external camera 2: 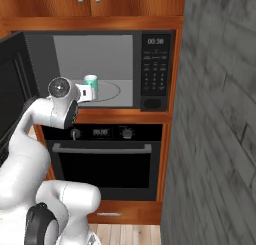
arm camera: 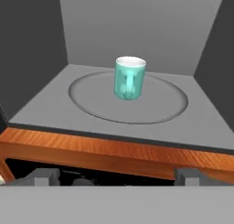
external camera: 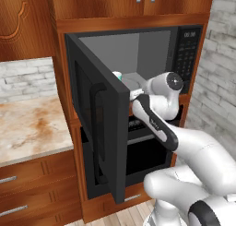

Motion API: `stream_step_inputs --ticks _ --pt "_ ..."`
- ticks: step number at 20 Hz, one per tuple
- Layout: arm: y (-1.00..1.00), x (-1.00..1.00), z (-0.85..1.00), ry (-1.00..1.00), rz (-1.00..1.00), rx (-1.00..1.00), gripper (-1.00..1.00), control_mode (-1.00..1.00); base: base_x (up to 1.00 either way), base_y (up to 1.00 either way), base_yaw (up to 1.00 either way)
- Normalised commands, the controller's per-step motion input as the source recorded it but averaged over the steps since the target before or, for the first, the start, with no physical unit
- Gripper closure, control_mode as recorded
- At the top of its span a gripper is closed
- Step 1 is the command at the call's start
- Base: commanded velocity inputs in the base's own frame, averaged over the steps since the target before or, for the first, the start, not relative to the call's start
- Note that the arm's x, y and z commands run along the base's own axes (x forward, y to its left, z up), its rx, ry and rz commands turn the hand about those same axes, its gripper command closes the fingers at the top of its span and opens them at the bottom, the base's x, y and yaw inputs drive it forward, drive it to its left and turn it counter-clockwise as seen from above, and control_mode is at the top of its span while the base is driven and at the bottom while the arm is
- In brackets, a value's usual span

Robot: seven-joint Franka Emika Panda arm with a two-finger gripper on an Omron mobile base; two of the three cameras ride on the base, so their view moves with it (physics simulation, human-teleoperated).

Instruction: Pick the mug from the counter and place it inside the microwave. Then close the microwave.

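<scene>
White robot arm segments fill the foreground, rising from the base and bending toward the microwave (external camera 2: 100, 69), a black built-in box set in brown wooden cabinetry above a black oven (external camera 2: 102, 159).

Inside the microwave, the teal-green mug (arm camera: 130, 78) stands upright on the round plate (arm camera: 160, 106), about at the plate's middle as the hand camera looks in, with its handle turned toward the opening. Nothing touches the mug. From this I judge the first part of the task done: the mug has left the counter (external camera: 27, 123), which lies to the left of the microwave, and sits in the grey interior.

What remains is closing the microwave. Its door (external camera: 99, 128) stands wide open, swung out to the left of the cavity, with the vertical bar handle facing away from the opening.

The end effector (arm camera: 116, 177) sits just outside the microwave's front lip, level with the wooden ledge below the cavity and pointing straight in at the mug. Its two fingertips (arm camera: 43, 176) are spread fully apart and hold nothing. The wrist hangs in front of the cavity's lower left corner, the forearm sloping down and back toward the base, between the open door and the microwave's keypad side.
</scene>
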Motion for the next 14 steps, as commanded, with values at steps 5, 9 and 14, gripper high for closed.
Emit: stream_step_inputs --ticks 5,9,14 --pt "-0.28 -0.62 0.45 0.07 0.00 0.01 -1.00 -1.00 0.00 0.00 0.00" --pt "-0.26 -0.39 0.26 0.23 -0.02 0.03 -1.00 -1.00 0.00 0.00 0.00" --pt "0.00 -0.07 0.07 0.30 -0.06 0.02 -1.00 -1.00 0.00 0.00 0.00"
